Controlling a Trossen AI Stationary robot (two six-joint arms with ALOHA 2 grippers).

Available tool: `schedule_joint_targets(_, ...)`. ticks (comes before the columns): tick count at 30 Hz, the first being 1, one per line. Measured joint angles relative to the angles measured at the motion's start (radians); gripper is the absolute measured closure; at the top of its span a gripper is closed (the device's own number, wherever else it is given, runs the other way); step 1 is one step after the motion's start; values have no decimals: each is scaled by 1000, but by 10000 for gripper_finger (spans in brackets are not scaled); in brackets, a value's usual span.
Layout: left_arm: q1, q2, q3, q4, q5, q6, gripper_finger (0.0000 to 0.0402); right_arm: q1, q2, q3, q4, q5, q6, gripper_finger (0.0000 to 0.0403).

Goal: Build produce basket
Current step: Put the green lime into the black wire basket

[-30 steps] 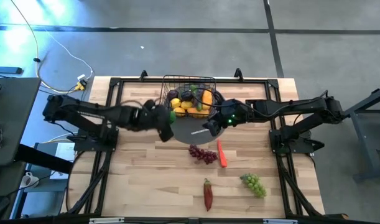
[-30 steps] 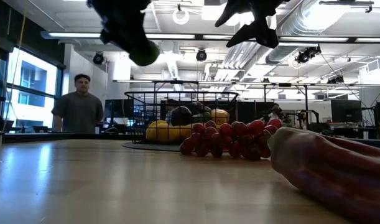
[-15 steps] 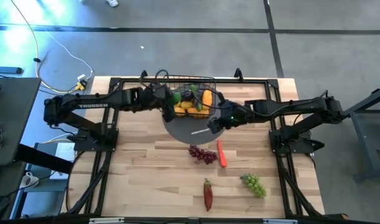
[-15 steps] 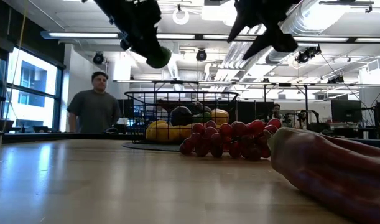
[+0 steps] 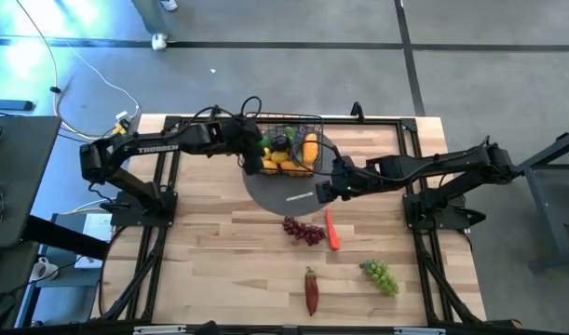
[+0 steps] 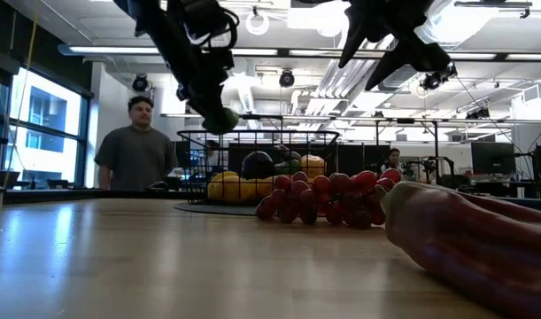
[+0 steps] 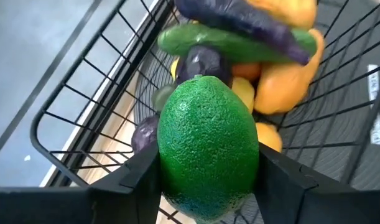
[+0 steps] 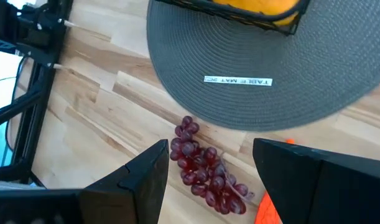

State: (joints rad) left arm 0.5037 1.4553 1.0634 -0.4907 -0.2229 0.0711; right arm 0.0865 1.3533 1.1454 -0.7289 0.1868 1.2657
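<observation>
Basket (image 5: 286, 144) of black wire mesh sits on a round grey mat (image 5: 284, 191) at the far middle of the table (image 5: 200, 261), already holding lemons (image 6: 226, 187), a mango (image 5: 309, 147) and purple pieces. Just above the basket's left rim, the left gripper (image 7: 205, 180) pinches a green lime (image 7: 207, 146) between its fingers. On the near right of the basket, over the mat's edge, the right gripper (image 8: 205, 180) hangs with fingers spread and empty. Nearer than the mat lie red grapes (image 5: 304, 231) and a carrot (image 5: 332, 230); farther from the basket are a red pepper (image 5: 311, 290) and green grapes (image 5: 380, 275). A person (image 6: 133, 146) stands beyond the table.
</observation>
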Motion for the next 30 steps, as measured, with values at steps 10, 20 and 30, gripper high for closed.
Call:
schedule_joint_targets(10, 40, 58, 0, 16, 5, 110, 203, 73, 0, 0, -22, 75, 103, 188)
schedule_joint_targets(20, 39, 100, 0, 7, -40, 136, 202, 123, 0, 0, -49, 76, 171, 188)
schedule_joint_targets(30, 32, 106, 23, -18, -55, 140, 150, 124, 0, 0, -50, 103, 175, 188)
